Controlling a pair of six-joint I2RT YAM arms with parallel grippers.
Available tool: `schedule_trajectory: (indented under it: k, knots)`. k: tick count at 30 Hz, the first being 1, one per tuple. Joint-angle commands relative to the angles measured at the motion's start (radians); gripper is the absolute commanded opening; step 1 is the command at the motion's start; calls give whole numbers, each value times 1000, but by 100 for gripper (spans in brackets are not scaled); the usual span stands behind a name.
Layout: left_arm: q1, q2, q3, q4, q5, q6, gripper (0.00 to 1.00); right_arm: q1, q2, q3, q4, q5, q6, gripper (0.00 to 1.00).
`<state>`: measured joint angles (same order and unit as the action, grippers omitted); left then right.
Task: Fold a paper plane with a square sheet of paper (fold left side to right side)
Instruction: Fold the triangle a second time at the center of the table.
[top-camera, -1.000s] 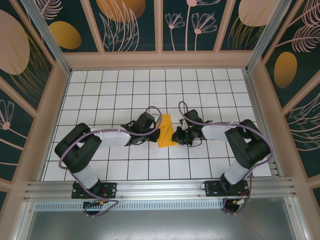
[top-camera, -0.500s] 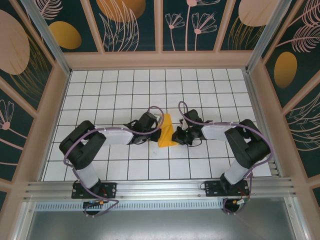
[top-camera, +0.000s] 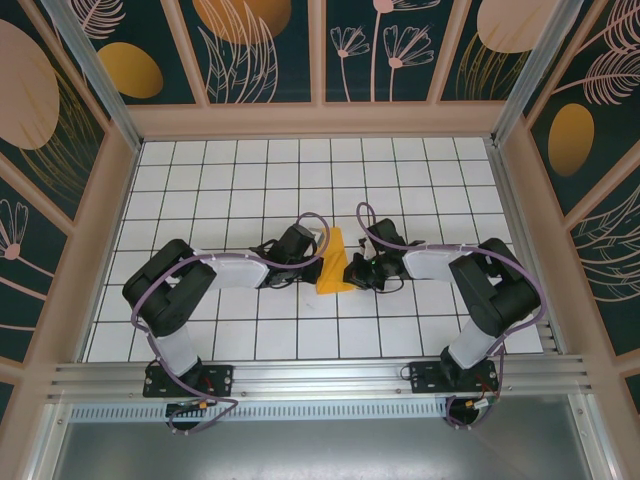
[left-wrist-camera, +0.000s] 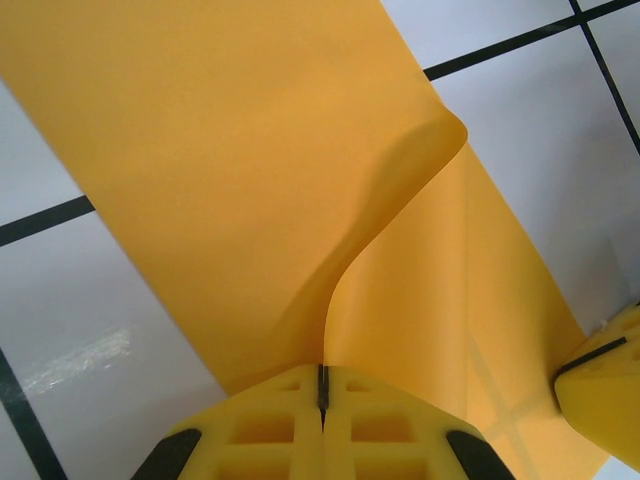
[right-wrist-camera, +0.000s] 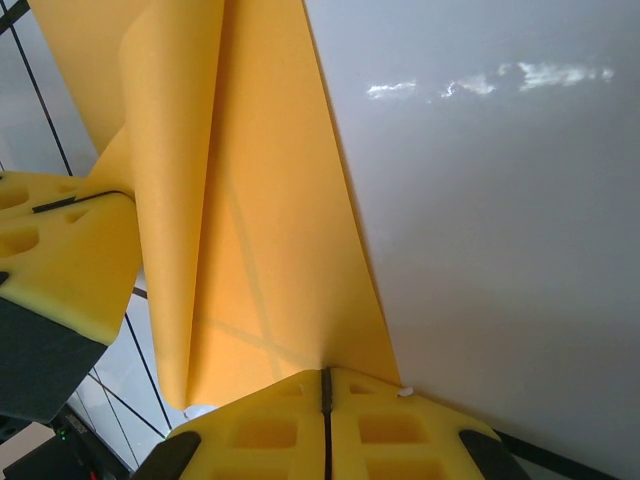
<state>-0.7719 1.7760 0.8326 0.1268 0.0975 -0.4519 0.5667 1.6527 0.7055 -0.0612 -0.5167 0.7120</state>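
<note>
The left gripper (top-camera: 316, 266) is closed, and a raised curl of the orange-yellow paper sheet (top-camera: 335, 262) is pinched between its fingers (left-wrist-camera: 260, 425). The sheet is seen partly folded on the white tiled table (top-camera: 400, 180), between the two grippers. Its right edge is clamped in the shut right gripper (top-camera: 352, 270).

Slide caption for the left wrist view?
Shut left claw pinches the orange-yellow paper at its edge; a flap curls above the tiled table.
</note>
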Motion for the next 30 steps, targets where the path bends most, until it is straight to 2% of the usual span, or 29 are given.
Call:
schedule_trajectory:
  k: [1, 16, 30]
  knots:
    - [5, 22, 20, -1, 5, 15, 0, 12, 50, -9, -75, 53, -16, 9]
    - [5, -36, 28, -6, 24, 28, 0, 12, 63, -1, -79, 57, -24, 10]
    - [6, -6, 31, -12, 16, 32, 0, 12, 64, 0, -83, 58, -25, 10]
